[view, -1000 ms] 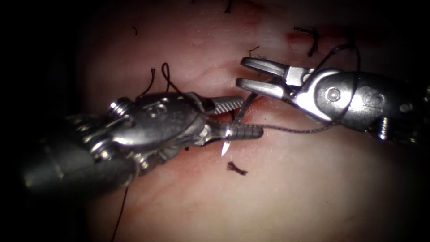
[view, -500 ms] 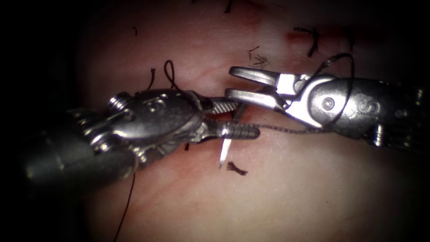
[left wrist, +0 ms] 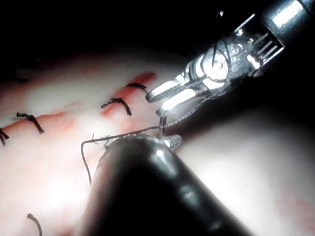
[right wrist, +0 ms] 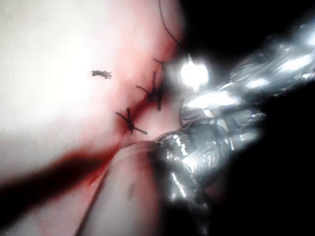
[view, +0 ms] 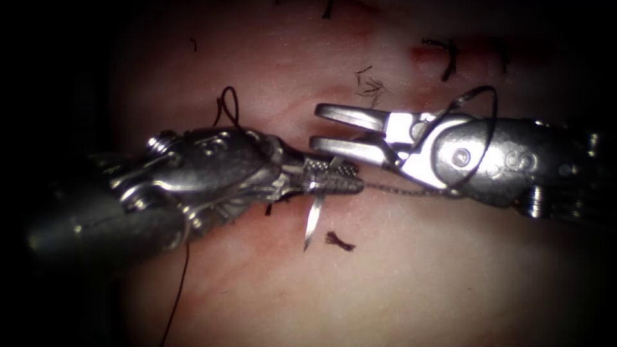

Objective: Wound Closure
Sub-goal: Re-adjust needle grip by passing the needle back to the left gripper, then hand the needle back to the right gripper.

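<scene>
Pale pink tissue (view: 398, 270) beneath; curved steel needle (view: 313, 218), seemingly free of it, is clamped mid-curve by left tool (view: 344, 178); right tool (view: 334, 128) gapes, empty.

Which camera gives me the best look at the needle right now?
The endoscope view. There the needle sits crosswise in the left claw, which is shut on it, its pointed end hanging free over the tissue. The left wrist view shows just a short piece near the right claw. In the right wrist view, glare keeps me from picking it out.

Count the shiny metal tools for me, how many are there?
2. The left tool comes in from the left, shut on the needle. The right tool comes in from the right, jaws open, holding nothing.
</scene>
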